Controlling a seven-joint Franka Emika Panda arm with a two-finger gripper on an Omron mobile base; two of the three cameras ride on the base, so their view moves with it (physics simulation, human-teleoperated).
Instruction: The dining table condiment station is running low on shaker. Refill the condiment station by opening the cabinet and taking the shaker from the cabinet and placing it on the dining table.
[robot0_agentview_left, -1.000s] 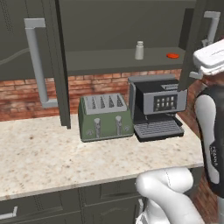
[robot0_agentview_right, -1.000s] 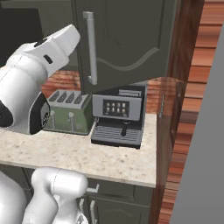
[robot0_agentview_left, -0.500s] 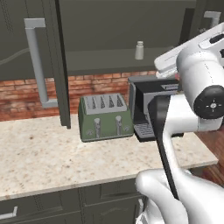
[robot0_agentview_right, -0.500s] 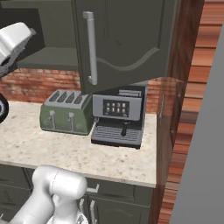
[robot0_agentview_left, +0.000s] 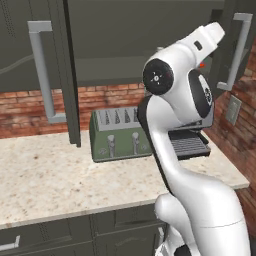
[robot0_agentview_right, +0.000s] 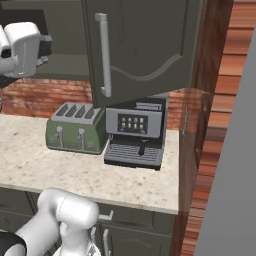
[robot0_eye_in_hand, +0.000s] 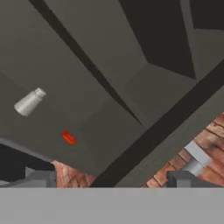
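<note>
Your shaker: small pale grey cylinder, narrower rounded cap, on the cabinet shelf. Gripper spread wide, empty.

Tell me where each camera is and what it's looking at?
Left base view: behind the arm's left, facing the open cabinet, toaster; white arm fills the right.
Right base view: behind its right, facing the cabinet door, coffee machine; arm at left.
Hand view: on the hand, tilted into the cabinet at the shaker; open gripper below.
Base views share toaster, counter.
</note>
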